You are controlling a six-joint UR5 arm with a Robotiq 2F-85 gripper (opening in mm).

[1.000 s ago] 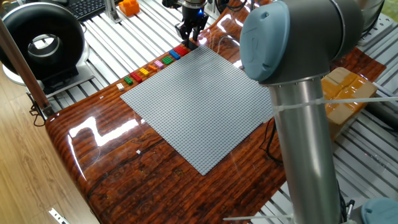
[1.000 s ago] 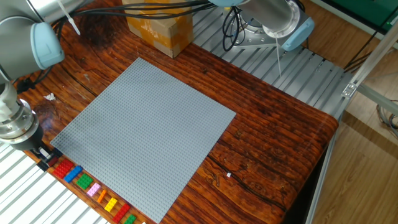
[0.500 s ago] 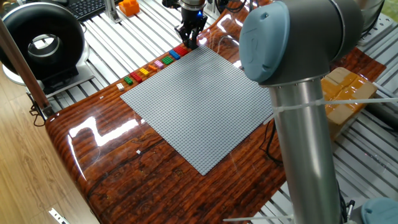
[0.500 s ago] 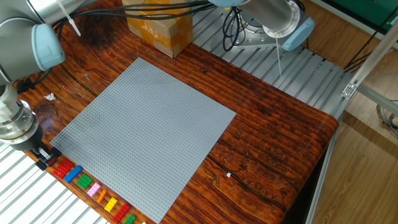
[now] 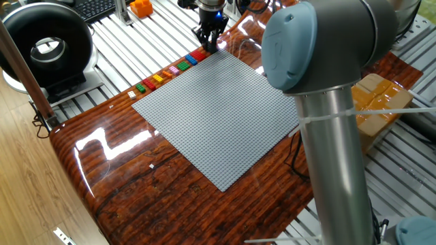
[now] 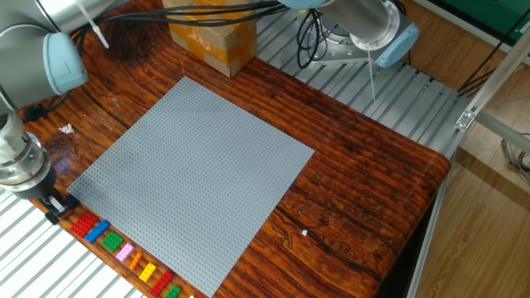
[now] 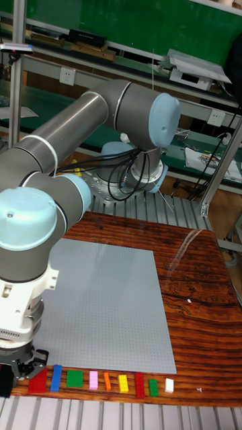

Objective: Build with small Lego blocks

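Note:
Several small Lego blocks (image 5: 170, 71) lie in a row on the wood along one edge of the grey baseplate (image 5: 218, 116). The same row of blocks (image 6: 124, 252) shows in the other fixed view, and in the tall view the blocks (image 7: 93, 380) run red, blue, green, pink, orange, yellow, red, green, white. My gripper (image 5: 208, 43) points down just past the red end block (image 5: 198, 54), slightly above the table. The gripper (image 6: 58, 207) has dark fingers, and their gap is too small to read. The gripper (image 7: 21, 368) is partly hidden by the wrist.
A cardboard box (image 6: 211, 37) stands beyond the baseplate's far corner. A chunky orange object (image 5: 141, 7) and a black round device (image 5: 48, 47) sit on the slatted metal bench. The arm's big elbow (image 5: 327, 61) blocks part of one view. The table's front edge is rounded.
The gripper has stayed almost in place near the end of the block row. The blocks and baseplate have not moved.

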